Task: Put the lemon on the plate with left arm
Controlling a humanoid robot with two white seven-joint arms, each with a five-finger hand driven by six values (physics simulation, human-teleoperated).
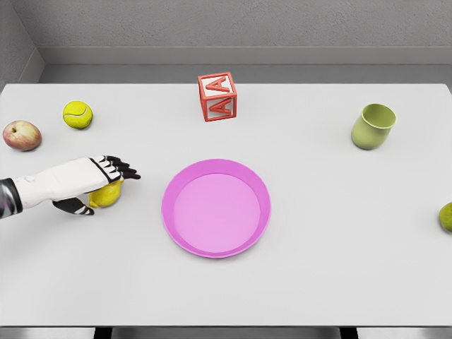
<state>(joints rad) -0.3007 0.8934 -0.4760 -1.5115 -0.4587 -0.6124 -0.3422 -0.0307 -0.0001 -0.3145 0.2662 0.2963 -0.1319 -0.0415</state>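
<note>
A: Gripping time? Lemon sits on the counter, left of the pink plate, with the left hand draped over it.

B: Fingers stretched above, thumb below, not clamped yet, I'd judge. Next: close, lift, carry right.

A: Hand hides most of the lemon, so contact's unclear.

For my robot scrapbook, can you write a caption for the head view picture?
Left hand closing around the lemon beside the empty pink plate.
</note>
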